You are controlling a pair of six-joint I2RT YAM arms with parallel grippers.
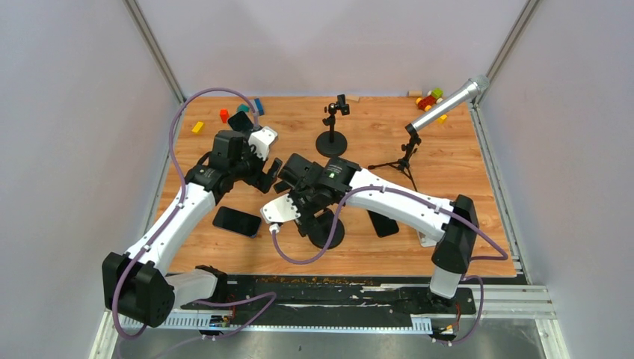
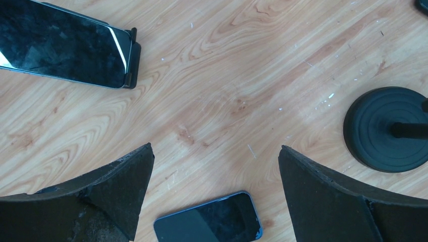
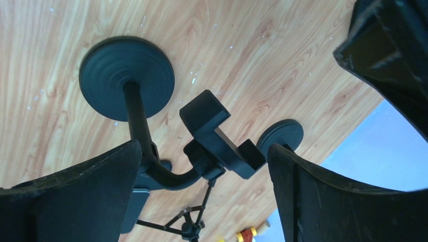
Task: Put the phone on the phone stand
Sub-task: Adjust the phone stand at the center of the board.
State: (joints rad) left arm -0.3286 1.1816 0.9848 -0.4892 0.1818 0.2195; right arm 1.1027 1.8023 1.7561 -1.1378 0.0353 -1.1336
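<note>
top view: my left pincer (image 1: pixel 269 178) hangs wide open over the wooden bench (image 1: pixel 463 164). the phone (image 1: pixel 237 221) lies flat and dark on the bench, on the near side of that pincer and apart from it. its long axis slants from far-left to near-right. the phone stand (image 1: pixel 329 232) sits to the phone's right, under my right pincer (image 1: pixel 308 222), whose jaws i cannot make out from here. the left arm is plainly the nearer one to the phone.

left wrist view: both pads (image 2: pixel 126 191) stand far apart, with only bare wood between the tips. the phone (image 2: pixel 208 223) shows at the bottom edge, back toward the wrist. it lies almost crosswise, so its length runs along the line the jaws close on. i judge i must draw back and turn the wrist to pinch across its narrow width.

right wrist view: the right pincer (image 3: pixel 203 146) is spread wide around the stand's clamp (image 3: pixel 217 133), gripping nothing that i can see. the clamp is empty.
</note>
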